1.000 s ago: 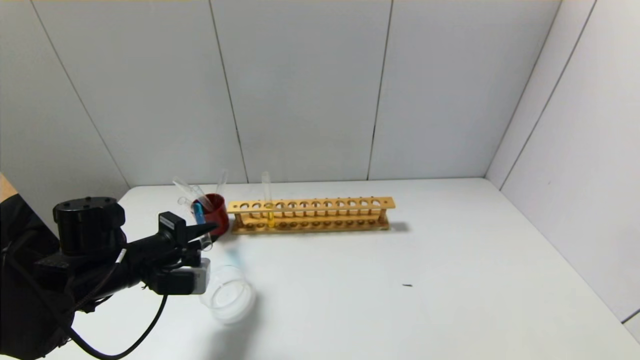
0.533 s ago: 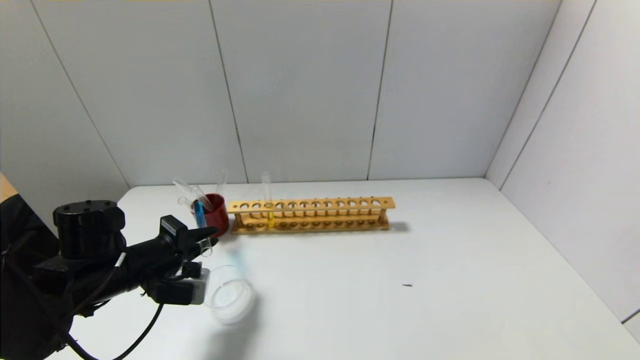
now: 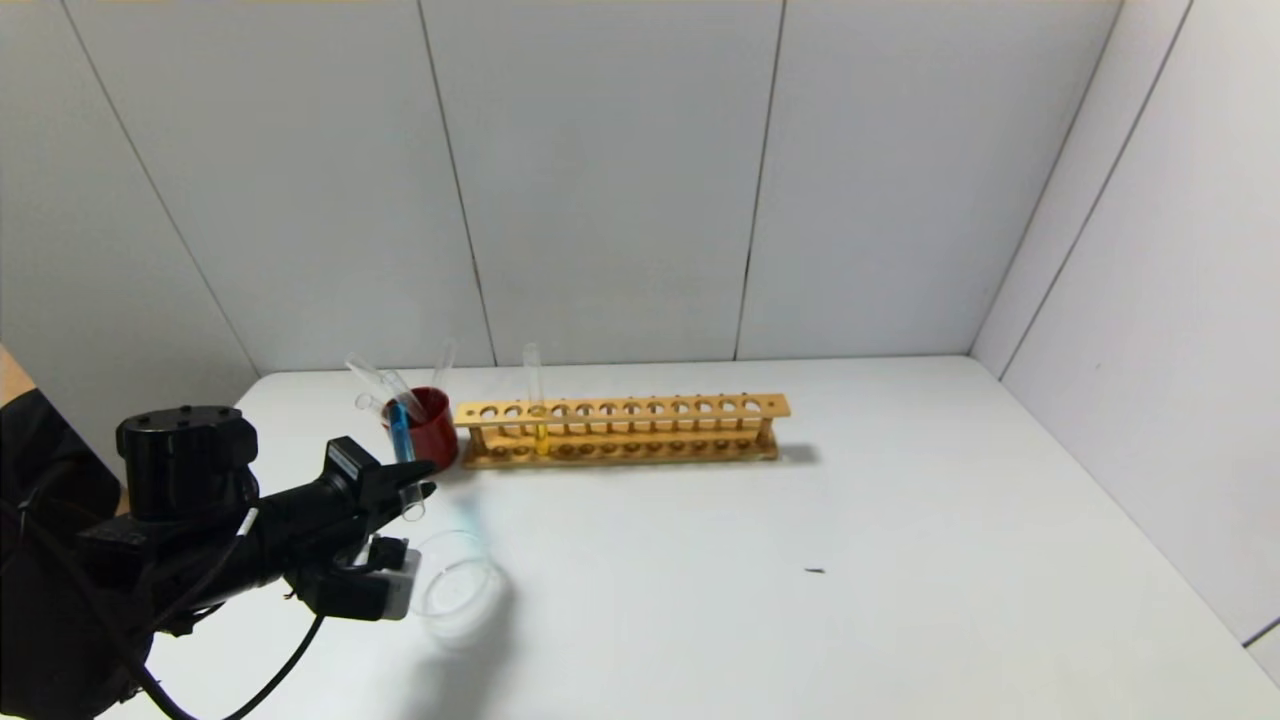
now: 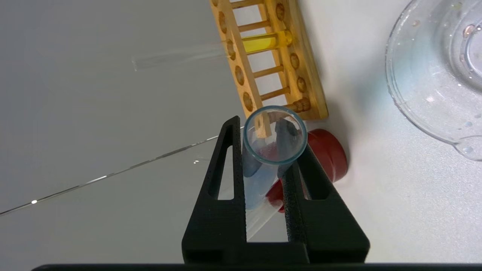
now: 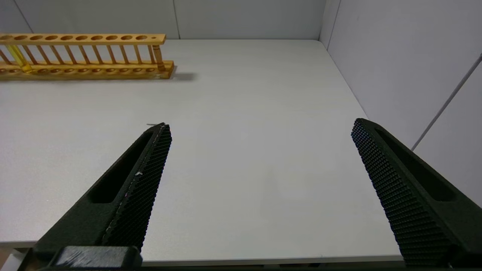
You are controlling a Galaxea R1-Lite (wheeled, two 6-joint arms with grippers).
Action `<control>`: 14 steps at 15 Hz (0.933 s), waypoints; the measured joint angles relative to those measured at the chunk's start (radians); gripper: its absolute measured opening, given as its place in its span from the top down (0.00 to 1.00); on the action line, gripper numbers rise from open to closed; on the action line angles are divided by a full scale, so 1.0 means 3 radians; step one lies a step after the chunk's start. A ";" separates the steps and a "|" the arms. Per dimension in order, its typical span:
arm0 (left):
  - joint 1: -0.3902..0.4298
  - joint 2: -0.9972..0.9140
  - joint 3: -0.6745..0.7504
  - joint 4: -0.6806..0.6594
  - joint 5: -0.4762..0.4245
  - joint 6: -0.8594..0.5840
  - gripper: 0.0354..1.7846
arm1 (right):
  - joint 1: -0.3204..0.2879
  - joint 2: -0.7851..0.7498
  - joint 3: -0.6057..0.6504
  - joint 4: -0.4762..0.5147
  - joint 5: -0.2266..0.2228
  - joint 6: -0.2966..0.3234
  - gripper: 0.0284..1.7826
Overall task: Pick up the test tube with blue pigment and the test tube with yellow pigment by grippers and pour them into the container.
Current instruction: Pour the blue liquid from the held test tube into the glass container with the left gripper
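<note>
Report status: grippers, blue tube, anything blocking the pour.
Left gripper shut on blue tube, tilted, mouth near the container. Right gripper open, idle. Yellow tube in rack. Nothing blocking.

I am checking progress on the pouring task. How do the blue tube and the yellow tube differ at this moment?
The test tube with blue pigment is clamped in the left gripper and tilted, mouth lowered toward the container. The test tube with yellow pigment stands upright in the wooden rack, untouched. Blue liquid sits at the closed end; yellow liquid sits at the bottom. Both are thin clear glass tubes.
</note>
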 joint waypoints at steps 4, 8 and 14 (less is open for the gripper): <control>0.0030 0.0030 0.0009 -0.0018 0.0010 0.0200 0.83 | 0.0000 0.0000 0.0000 0.0000 0.0001 0.0000 0.02; 0.0041 0.0039 0.0014 -0.0021 0.0065 0.0436 0.83 | 0.0000 0.0000 0.0000 0.0000 0.0001 0.0000 0.02; 0.0037 0.0106 0.0035 -0.0270 0.0188 0.0533 0.83 | 0.0000 0.0000 0.0000 -0.0001 0.0000 0.0000 0.02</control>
